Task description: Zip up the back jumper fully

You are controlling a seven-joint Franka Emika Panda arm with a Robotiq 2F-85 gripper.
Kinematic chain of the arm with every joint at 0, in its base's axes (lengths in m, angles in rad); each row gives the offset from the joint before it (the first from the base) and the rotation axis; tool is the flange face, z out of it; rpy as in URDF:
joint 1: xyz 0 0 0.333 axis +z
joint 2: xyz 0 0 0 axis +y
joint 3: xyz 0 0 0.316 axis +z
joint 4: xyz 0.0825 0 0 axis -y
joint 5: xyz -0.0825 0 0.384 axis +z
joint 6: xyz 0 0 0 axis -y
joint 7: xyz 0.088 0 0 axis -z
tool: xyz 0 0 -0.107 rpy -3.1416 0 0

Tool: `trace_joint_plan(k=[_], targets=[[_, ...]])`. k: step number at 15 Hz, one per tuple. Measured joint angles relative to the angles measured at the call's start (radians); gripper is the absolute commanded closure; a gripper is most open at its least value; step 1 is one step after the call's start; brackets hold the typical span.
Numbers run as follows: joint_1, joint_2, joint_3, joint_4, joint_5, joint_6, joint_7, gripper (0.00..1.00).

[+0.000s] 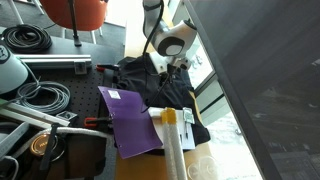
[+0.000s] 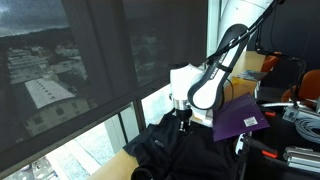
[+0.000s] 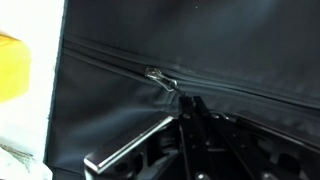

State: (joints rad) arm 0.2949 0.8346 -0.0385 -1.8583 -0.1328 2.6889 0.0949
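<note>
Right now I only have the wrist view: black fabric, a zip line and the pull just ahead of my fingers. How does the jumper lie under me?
Observer: The gripper comes down from above onto the jumper, which lies spread out on the table, with some folds.
Operator: Is anything next to it that I could catch?
Observer: A purple folder lies right beside the jumper, on the side away from the window. I cannot tell whether they overlap.
Operator: And on the window side?
Observer: There the jumper lies close to the edge of the table, just by the glass.
</note>
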Motion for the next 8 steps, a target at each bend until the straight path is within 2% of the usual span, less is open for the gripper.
trace_joint_plan(k=[8], targets=[[0.035, 0.000, 0.054, 0.028, -0.001, 0.000, -0.012, 0.98]])
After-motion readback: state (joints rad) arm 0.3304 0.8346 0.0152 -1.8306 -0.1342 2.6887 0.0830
